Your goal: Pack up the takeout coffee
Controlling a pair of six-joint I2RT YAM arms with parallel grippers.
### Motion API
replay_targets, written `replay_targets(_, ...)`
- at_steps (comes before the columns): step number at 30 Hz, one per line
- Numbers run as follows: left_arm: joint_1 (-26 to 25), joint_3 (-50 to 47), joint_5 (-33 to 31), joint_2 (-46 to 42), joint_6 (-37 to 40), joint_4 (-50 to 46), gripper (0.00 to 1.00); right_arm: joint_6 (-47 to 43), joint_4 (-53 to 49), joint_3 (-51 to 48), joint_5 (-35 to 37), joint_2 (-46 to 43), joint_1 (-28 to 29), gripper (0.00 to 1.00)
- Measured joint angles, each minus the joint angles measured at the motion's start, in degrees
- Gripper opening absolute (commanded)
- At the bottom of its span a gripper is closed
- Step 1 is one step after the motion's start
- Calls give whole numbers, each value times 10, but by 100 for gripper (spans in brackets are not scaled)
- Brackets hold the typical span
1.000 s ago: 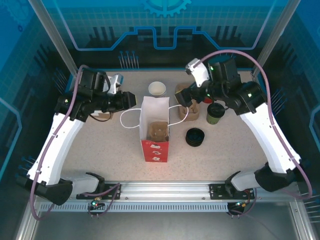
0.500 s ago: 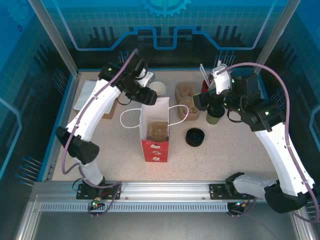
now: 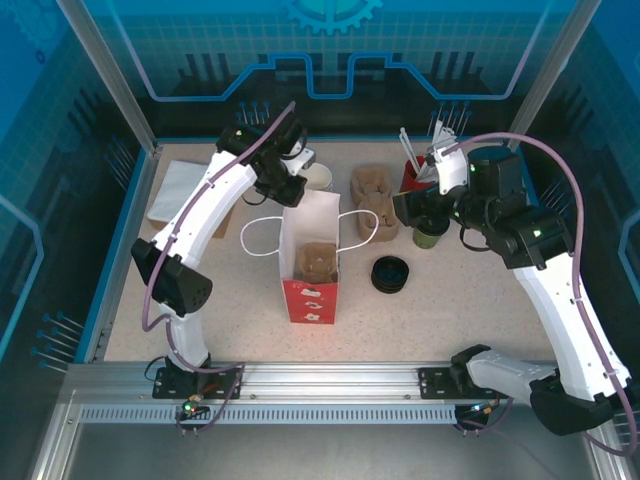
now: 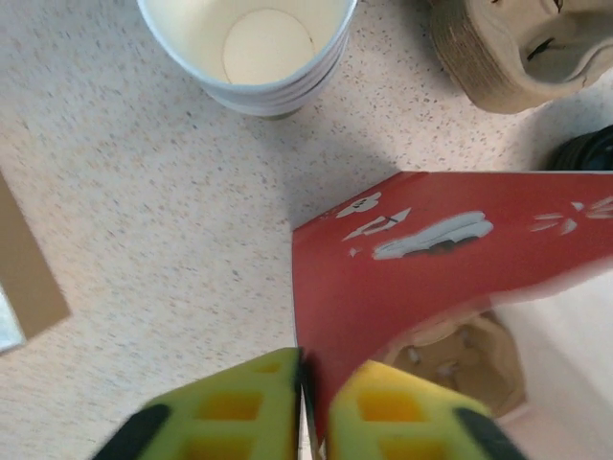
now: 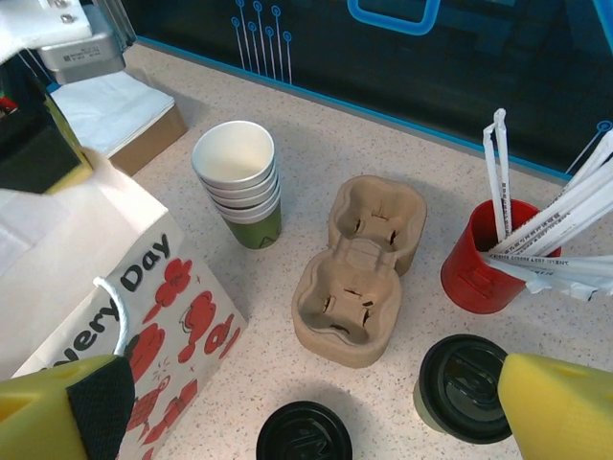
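Item one, my left gripper (image 4: 302, 407): fingers (image 4: 225, 412) pinched almost together on the top rim of the paper bag (image 4: 431, 278), at its far left corner, with the thin paper edge between them. Item two, the paper bag (image 3: 308, 250): upright near the middle of the table (image 3: 200, 290), white above and red below, mouth open, one cardboard cup carrier (image 3: 318, 262) lying inside. Item three, my right gripper (image 5: 316, 412): spread wide and holding nothing, poised over the far right part of the table. Item four, the takeout coffee (image 5: 466, 386): upright on the table with its black lid on, just inside my right finger (image 5: 565, 412); I cannot tell whether it touches. From above, the takeout coffee (image 3: 431, 232) stands toward the far right corner, just in front of a red holder (image 3: 412, 175) full of wrapped straws. Item five, a stack of empty carriers (image 5: 359, 278), just left of the coffee. Item six, a stack of loose lids (image 3: 391, 273), nearer the front edge than the coffee. Item seven, a stack of lidless cups (image 4: 254, 48), near the far edge, just behind the bag. Item eight, a box of napkins (image 3: 185, 195), by the far left corner.
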Motion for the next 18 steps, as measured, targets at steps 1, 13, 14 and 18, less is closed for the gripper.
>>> replay_targets(1, 0, 5, -6, 0, -4, 0, 4, 0, 0, -2, 0, 0, 0, 100)
replay_targets(13, -15, -7, -93, -90, -129, -10, 0, 20, -18, -12, 43, 16, -8, 100)
replay_targets(14, -17, -17, -102, -104, -138, -10, 0, 26, -19, -18, 49, 18, -10, 100)
replay_targets(18, -37, -52, -144, -153, -177, -9, 0, 53, -24, -57, 63, 25, -25, 100)
